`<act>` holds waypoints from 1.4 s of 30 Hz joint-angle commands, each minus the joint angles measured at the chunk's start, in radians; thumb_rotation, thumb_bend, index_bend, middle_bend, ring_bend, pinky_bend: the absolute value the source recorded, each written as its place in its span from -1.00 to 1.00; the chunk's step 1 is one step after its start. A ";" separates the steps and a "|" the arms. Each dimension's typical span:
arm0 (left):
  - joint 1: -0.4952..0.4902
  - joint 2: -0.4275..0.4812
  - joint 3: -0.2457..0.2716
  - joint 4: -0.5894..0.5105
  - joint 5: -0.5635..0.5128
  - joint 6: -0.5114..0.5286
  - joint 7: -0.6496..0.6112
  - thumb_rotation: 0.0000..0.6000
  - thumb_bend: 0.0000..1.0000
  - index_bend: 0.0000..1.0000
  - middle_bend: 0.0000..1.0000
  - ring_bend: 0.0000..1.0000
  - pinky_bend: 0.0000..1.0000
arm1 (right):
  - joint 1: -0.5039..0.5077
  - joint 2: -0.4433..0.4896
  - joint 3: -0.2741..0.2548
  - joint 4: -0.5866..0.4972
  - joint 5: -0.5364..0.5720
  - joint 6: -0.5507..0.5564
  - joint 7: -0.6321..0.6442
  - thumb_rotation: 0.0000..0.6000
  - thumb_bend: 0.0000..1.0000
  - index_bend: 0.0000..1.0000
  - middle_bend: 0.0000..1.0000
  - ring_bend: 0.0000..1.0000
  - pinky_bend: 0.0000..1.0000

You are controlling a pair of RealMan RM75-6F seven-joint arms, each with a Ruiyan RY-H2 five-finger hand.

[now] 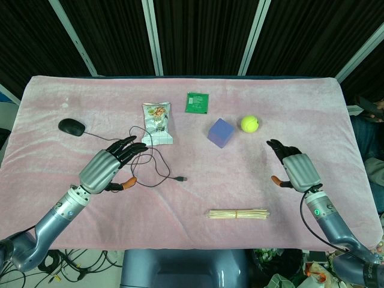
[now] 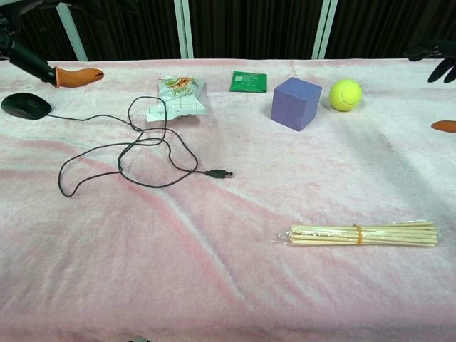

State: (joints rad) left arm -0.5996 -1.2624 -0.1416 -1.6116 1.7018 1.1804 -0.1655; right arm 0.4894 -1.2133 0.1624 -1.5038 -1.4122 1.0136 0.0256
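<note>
Left hand [image 1: 111, 163] is held wide with fingers spread, empty, over the loops of the mouse cable [image 1: 153, 165], just below the snack bag [image 1: 157, 123]. Right hand [image 1: 292, 167] is likewise spread and empty, well right of the bag, near the tennis ball [image 1: 249, 123].

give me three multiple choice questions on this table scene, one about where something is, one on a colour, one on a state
1. What lies right beside the tennis ball?
A. the purple cube
B. the computer mouse
C. the bundle of wooden sticks

2. What colour is the small packet at the far edge?
A. red
B. green
C. white

3. How is the left hand?
A. holding the snack bag
B. gripping the ball
C. open above the mouse cable, holding nothing

Answers:
1 A, the cube sits just beside the ball.
2 B, the packet is plainly green.
3 C, its fingers are stretched out with nothing in them.
</note>
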 commanded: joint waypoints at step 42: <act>0.021 0.031 0.018 0.041 -0.236 -0.089 0.279 1.00 -0.44 -0.64 -0.73 -0.98 -0.95 | -0.255 0.060 -0.117 -0.144 0.009 0.343 -0.077 1.00 -0.67 -0.99 -0.86 -0.53 -0.54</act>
State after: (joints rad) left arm -0.5774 -1.2451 -0.1279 -1.5670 1.5147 1.1387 0.0777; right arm 0.3045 -1.1470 0.0864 -1.6220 -1.3915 1.2769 -0.0332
